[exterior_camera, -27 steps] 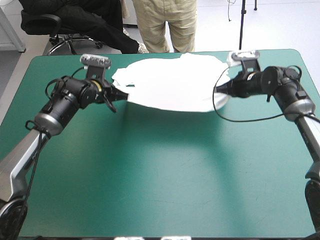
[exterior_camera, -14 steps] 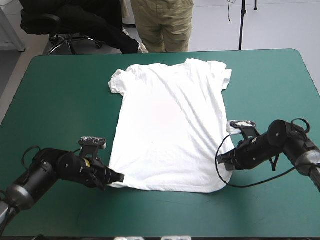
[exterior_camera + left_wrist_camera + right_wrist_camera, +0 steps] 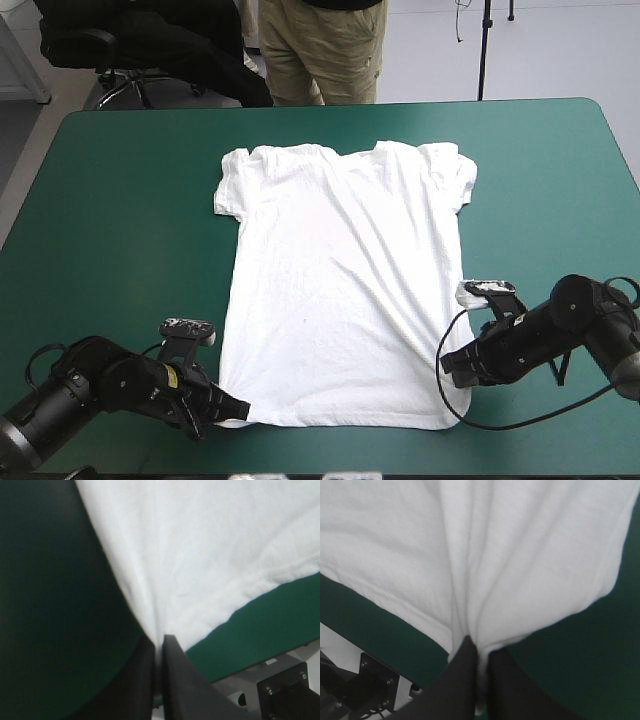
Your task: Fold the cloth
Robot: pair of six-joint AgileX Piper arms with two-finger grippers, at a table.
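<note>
Centrally on the bench with a teal-green cover: white short-sleeved fabric T-shirt, spread flat, collar and both sleeves toward the bench's far edge, hem toward its near edge, shallow creases fanning out from the two hem corners. At the hem corner nearer the bench's left edge: left pincer of two broad black fin-shaped fingers, pressed all but together and pinching the T-shirt, low over the bench. At the hem corner nearer the bench's right edge: right pincer, likewise all but closed on the T-shirt, also low over the bench. Left wrist view: black fingers meeting in a narrow arch, white fabric gathered to a point between them, teal-green cover on either side, bench's near edge just beyond the hem. Right wrist view: same arrangement, fingers clamped on a bunched pleat, several folds spreading away from the grip, hem running beside the bench's near edge.
</note>
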